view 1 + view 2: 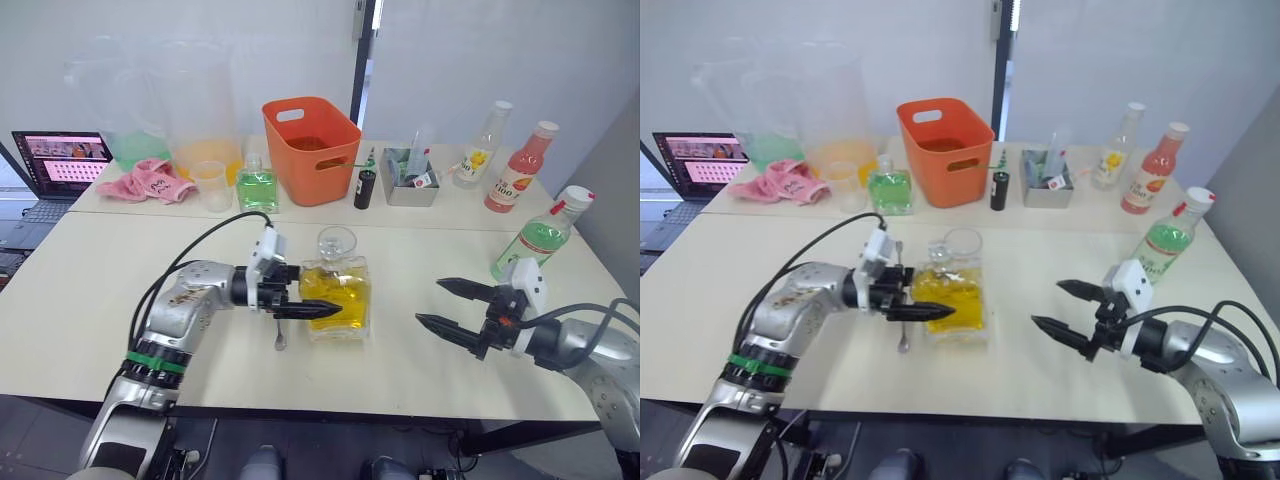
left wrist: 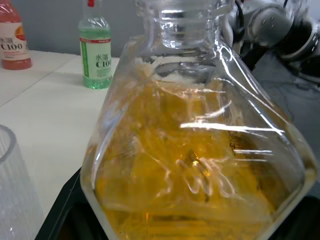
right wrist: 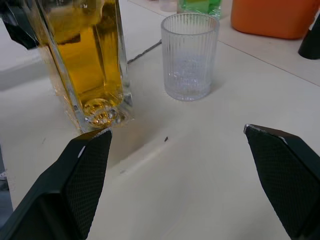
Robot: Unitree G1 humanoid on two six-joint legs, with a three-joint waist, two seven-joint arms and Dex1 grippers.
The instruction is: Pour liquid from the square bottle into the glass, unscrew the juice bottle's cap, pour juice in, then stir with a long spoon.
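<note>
Square clear glass bottle w/ amber liquid (image 1: 338,295) is held up over the white table (image 1: 90,290), roughly centre, no stopper on its neck. Left gripper (image 1: 318,309) is reaching in from the robot's left w/ black fingers lying along the bottle's sides; looks clamped on it, bottle sitting between the fingers in left wrist view. Ribbed clear drinking glass (image 3: 189,56) is standing just behind the bottle, near but apart. Long metal spoon (image 1: 280,335) is lying on the table under the left gripper, beside the bottle's left side.

Right gripper (image 1: 441,303) is hovering over the table well to the bottle's right, fingers spread wide, holding nothing.

Green juice bottle w/ white cap (image 1: 542,235) is standing at the table's right side, behind the right gripper. Along the back: orange plastic basket (image 1: 311,148), small green square bottle (image 1: 257,187), black cylinder (image 1: 364,189), grey metal tray w/ small items (image 1: 409,178), yellow-label bottle (image 1: 480,146), pink drink bottle (image 1: 520,167), pink cloth (image 1: 148,181), clear plastic cup (image 1: 211,185), big clear pitchers (image 1: 195,110), laptop (image 1: 55,165) at far left.

Nothing is sitting between the right gripper and the bottle.
</note>
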